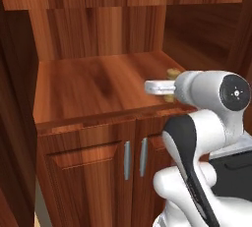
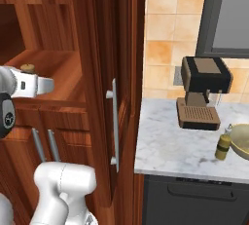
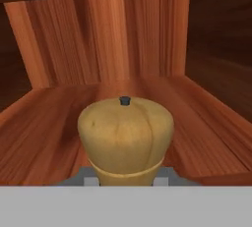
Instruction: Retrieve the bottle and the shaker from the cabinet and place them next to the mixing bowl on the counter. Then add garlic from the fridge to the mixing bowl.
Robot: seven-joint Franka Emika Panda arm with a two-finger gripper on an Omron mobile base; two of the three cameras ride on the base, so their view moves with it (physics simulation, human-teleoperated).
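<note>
Cabinet (image 1: 88,137) taken as the landmark. Arm is reaching into its open middle shelf (image 1: 93,86), above the two lower panel doors with slim silver handles (image 1: 127,159).

Pincer (image 3: 125,181) is sitting closed on the shaker (image 3: 126,140), a tan wooden piece with a rounded domed top and a small dark knob at its crown. In the hand view the shaker is standing upright between the finger tips (image 3: 89,181), filling the foreground, with the cabinet's back panel behind it. From the left base view only a sliver of the shaker's tan body is showing past the white hand, toward the right end of the shelf.

Right of the cabinet, the marble tabletop (image 2: 170,151) is carrying a brown coffee machine (image 2: 202,92). The bottle (image 2: 223,143), olive-green with a pale cap, is standing upright farther right, just beside the mixing bowl (image 2: 241,139), which is cut off by the frame edge. Cannot tell whether bottle and bowl are touching.
</note>
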